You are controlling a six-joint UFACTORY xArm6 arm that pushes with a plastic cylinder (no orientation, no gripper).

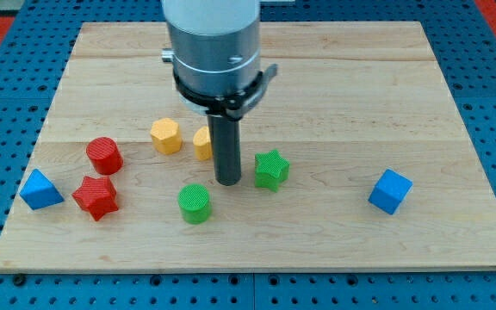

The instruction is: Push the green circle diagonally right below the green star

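Observation:
The green circle point(195, 203) lies on the wooden board point(334, 95), toward the view's bottom, left of centre. The green star point(271, 169) sits up and to the right of it. My tip point(228, 182) is the lower end of the dark rod, touching the board between the two green blocks. It is just left of the star and up-right of the circle, apart from the circle.
A yellow hexagon point(166, 135) and a second yellow block point(201, 143), partly hidden by the rod, lie above the circle. A red circle point(104, 155), red star point(96, 196) and blue triangle point(40, 189) are at the left. A blue cube point(390, 191) is at the right.

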